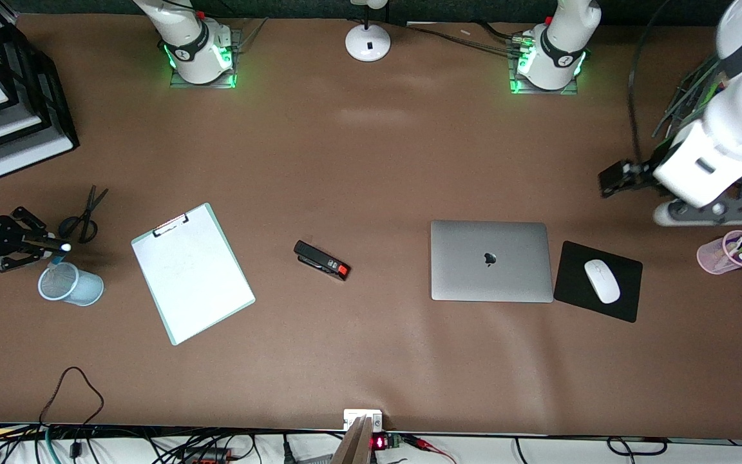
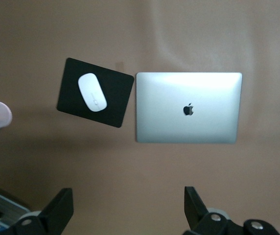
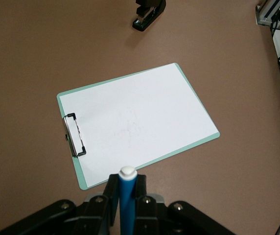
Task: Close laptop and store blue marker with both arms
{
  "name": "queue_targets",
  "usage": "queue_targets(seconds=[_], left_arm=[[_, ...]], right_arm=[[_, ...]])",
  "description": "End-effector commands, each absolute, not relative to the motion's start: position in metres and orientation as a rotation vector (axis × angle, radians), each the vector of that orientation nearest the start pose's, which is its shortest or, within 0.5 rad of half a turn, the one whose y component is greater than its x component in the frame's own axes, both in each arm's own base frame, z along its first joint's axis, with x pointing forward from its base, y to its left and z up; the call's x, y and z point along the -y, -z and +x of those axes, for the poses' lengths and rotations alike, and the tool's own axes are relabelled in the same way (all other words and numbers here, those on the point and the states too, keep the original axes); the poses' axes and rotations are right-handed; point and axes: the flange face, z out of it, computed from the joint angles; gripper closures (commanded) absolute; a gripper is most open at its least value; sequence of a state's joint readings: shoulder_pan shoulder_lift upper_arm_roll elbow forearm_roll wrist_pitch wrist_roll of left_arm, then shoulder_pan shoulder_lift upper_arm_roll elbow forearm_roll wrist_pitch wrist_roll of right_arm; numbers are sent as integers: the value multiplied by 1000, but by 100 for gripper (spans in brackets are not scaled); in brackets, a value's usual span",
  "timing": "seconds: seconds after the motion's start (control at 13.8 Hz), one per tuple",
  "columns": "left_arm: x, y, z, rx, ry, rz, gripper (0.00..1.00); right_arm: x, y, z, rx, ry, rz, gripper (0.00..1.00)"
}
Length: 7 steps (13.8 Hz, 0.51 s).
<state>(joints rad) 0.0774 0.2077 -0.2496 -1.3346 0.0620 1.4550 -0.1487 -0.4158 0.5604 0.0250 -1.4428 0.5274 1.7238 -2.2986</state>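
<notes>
The right gripper (image 1: 49, 248) is clamped on the short bright blue marker with a white end cap (image 3: 127, 196), its fingers (image 3: 111, 196) pressed against both sides of the barrel. It hangs over the rim of the pale blue mesh pen cup (image 1: 69, 283), which stands on the brown table (image 1: 371, 161) at the right arm's end — at about nine o'clock from the mint-edged clipboard with white paper (image 1: 192, 272).

The left gripper (image 1: 617, 177) is spread wide and holds nothing; in the left wrist view its two dark fingers (image 2: 57, 210) stand well apart with bare table between them. It waits in the air at about two o'clock from the silver-grey slim laptop with a dark apple logo (image 1: 491, 260).

That laptop lies flat and shut, lid up, just beside the black mousepad (image 1: 625, 303) that carries a white mouse (image 1: 601, 281) — so the closing half looks done. What seems left is the storing: the marker is gripped but not yet in the cup.

In the front view the marker's white cap points up and to the right, toward about half past one, and its long axis appears to run roughly from half past seven to half past one; how steeply it tilts I cannot tell.
</notes>
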Motion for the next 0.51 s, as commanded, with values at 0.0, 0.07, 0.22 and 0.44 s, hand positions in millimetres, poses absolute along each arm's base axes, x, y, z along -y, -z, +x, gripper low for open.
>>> queue_targets(seconds=[0.0, 0.07, 0.22, 0.44], left_arm=[[54, -631, 580, -120, -120, -3102, 0], [55, -633, 573, -123, -122, -3096, 0], [58, -638, 560, -128, -114, -3092, 0], [63, -634, 548, -135, -75, -3108, 0]], right_arm=[[242, -351, 654, -2658, -865, 2172, 88], [246, -346, 653, -2660, -871, 2171, 88], [255, -334, 649, -2657, -878, 2198, 88], [261, -322, 647, -2689, -936, 2182, 88]])
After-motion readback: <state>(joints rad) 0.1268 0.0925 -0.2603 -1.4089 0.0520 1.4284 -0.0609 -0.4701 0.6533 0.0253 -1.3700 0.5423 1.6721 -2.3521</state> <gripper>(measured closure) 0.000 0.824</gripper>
